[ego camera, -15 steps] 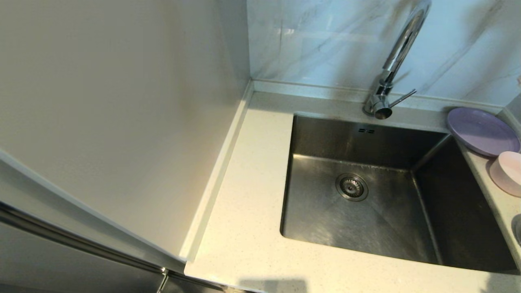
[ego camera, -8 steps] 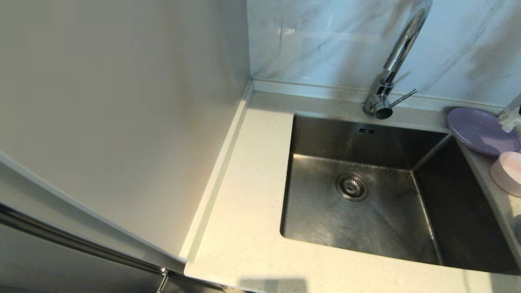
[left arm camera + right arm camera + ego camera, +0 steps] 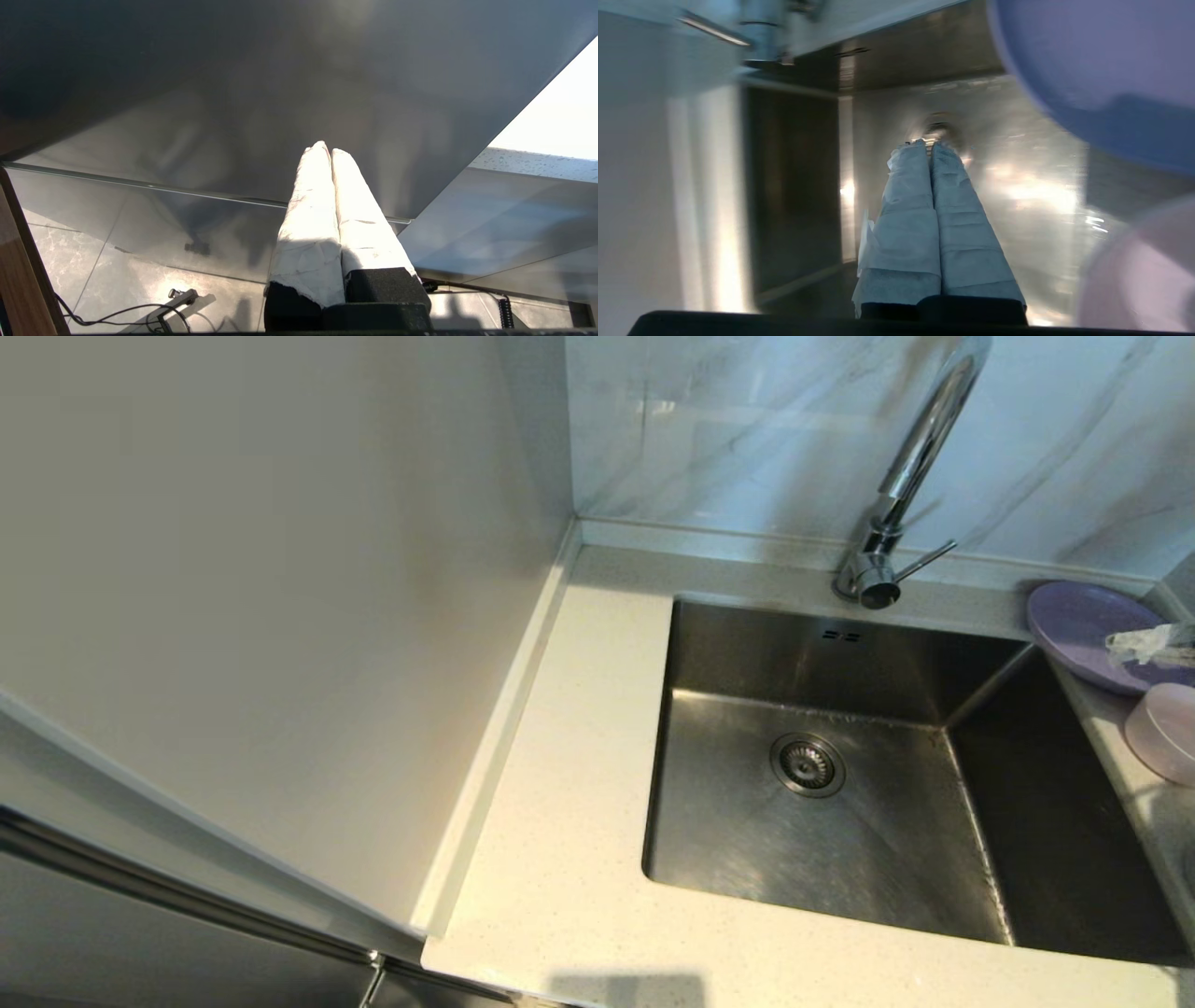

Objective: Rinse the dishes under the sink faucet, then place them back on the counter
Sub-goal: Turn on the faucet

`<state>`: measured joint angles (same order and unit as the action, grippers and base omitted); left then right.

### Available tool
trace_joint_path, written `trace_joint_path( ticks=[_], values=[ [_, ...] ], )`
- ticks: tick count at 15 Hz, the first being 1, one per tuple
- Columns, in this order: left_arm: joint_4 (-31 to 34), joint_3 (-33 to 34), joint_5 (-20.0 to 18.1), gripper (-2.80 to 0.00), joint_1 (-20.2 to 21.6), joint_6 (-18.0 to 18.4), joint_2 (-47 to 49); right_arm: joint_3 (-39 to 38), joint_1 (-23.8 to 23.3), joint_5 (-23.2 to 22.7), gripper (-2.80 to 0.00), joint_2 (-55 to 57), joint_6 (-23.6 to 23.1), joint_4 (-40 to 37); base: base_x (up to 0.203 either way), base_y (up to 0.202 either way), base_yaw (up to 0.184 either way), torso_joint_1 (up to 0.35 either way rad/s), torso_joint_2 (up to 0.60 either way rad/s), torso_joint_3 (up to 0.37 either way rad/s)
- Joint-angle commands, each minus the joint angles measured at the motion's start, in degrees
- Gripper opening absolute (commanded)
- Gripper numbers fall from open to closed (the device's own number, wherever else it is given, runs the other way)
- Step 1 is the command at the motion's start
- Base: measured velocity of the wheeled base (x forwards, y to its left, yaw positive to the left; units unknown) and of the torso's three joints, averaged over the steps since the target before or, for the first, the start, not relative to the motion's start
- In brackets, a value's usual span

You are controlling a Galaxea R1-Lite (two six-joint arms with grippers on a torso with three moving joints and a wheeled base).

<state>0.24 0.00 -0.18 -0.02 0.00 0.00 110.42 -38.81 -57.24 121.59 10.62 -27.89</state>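
The steel sink [image 3: 840, 840] lies in the cream counter [image 3: 579, 803], with the chrome faucet [image 3: 920, 448] behind it. On the narrow strip to its right sit the lilac plate [image 3: 1074, 621] and the pale pink bowl [image 3: 1167, 733]. My right gripper [image 3: 1117, 644], its fingers wrapped in white, reaches in from the right edge over the plate's near rim, shut and holding nothing. In the right wrist view the gripper [image 3: 930, 145] points across the basin toward the drain [image 3: 941, 128], with the plate [image 3: 1087, 60] and bowl [image 3: 1143, 280] beside it. My left gripper [image 3: 326, 148] is parked low, shut.
A tall pale panel [image 3: 261, 597] walls off the counter's left side, and grey-veined marble [image 3: 747, 429] stands behind it. The faucet's side lever [image 3: 924, 560] points right. In the left wrist view a grey cabinet front [image 3: 233, 93], tiled floor and cables [image 3: 121, 312] show.
The right gripper has come into the head view from the right edge and moved left and down over the lilac plate. The dishes have not moved.
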Motion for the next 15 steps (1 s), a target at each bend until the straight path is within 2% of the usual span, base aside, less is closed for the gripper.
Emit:
trace_joint_path(
  ticks=[1,2,4,8,10,15],
  values=[
    [0.0,0.0,-0.1,-2.80,0.0,0.0,0.0,1.6,0.0,-6.0,-2.80,4.1,6.6,2.2,0.000,0.000,0.000,0.000,0.00,0.000],
    [0.0,0.0,-0.1,-2.80,0.0,0.0,0.0,1.7,0.7,-6.3,-2.80,4.6,10.2,4.8,0.000,0.000,0.000,0.000,0.00,0.000],
    [0.0,0.0,0.0,-2.80,0.0,0.0,0.0,1.9,1.7,-6.7,-2.80,5.9,21.3,13.1,0.000,0.000,0.000,0.000,0.00,0.000],
    [0.0,0.0,0.0,-2.80,0.0,0.0,0.0,2.1,3.1,-6.9,-2.80,7.7,49.4,38.2,0.000,0.000,0.000,0.000,0.00,0.000],
    [0.0,0.0,-0.1,-2.80,0.0,0.0,0.0,2.1,5.0,-6.8,-2.80,7.9,60.2,45.5,0.000,0.000,0.000,0.000,0.00,0.000],
    [0.0,0.0,0.0,-2.80,0.0,0.0,0.0,1.2,8.4,-6.9,-2.80,7.7,66.2,44.4,0.000,0.000,0.000,0.000,0.00,0.000]
  ],
)
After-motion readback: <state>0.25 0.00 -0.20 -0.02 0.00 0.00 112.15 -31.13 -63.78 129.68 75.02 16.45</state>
